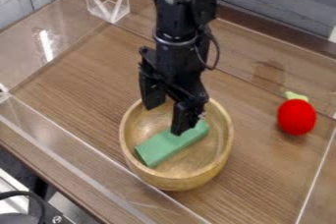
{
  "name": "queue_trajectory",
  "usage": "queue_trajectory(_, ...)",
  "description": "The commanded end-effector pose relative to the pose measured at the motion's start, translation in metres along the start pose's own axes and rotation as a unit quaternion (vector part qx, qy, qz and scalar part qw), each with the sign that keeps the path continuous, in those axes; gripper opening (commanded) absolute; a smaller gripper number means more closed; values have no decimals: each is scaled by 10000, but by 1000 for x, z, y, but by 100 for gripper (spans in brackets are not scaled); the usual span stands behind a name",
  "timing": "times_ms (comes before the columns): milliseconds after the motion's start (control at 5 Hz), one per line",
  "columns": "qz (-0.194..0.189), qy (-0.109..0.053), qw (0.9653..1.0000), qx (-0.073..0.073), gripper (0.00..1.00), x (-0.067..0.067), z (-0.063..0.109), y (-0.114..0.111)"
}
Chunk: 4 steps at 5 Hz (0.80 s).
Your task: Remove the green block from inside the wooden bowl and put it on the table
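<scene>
- Gripper [171, 112] points straight down over the bowl [178, 140], jaws spread wide, nothing pinched.
- Fingertips sit at about rim height, over the back half of the bowl; the near one [182, 125] overlaps the block's upper end in view. Can't tell if it touches.
- Block [172, 142] lies flat inside the bowl, on the bottom, long axis running diagonally from lower left to upper right. Lower-left end is clear to see; upper-right end is partly hidden behind the finger.
- Block is shorter than the bowl is wide, with bare wood visible around it on the left and right.
- Bowl stands upright on the bench [92, 81], near the front acrylic wall [59, 164].
- Red toy [297, 116] with a green top lies on the bench to the right of the bowl, well apart from it, near the right wall.
- Black arm comes down from the top of frame, roughly vertical, cable running alongside it.
- Clear bracket-like piece [108, 4] stands at the far left corner, away from everything else.
</scene>
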<state>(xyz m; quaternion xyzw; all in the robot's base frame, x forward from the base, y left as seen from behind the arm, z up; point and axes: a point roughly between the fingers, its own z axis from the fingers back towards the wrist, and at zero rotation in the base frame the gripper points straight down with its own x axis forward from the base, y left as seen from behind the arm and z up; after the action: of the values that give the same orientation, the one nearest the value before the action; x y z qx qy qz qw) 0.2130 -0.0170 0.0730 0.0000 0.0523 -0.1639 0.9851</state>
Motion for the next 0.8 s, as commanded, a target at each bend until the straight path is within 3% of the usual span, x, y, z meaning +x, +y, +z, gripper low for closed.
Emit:
queue_trajectory(0,-34,-170,9998,38,100,5,-4,-3)
queue_trajectory(600,9,-267,9996,-50,100,8,-19,-9)
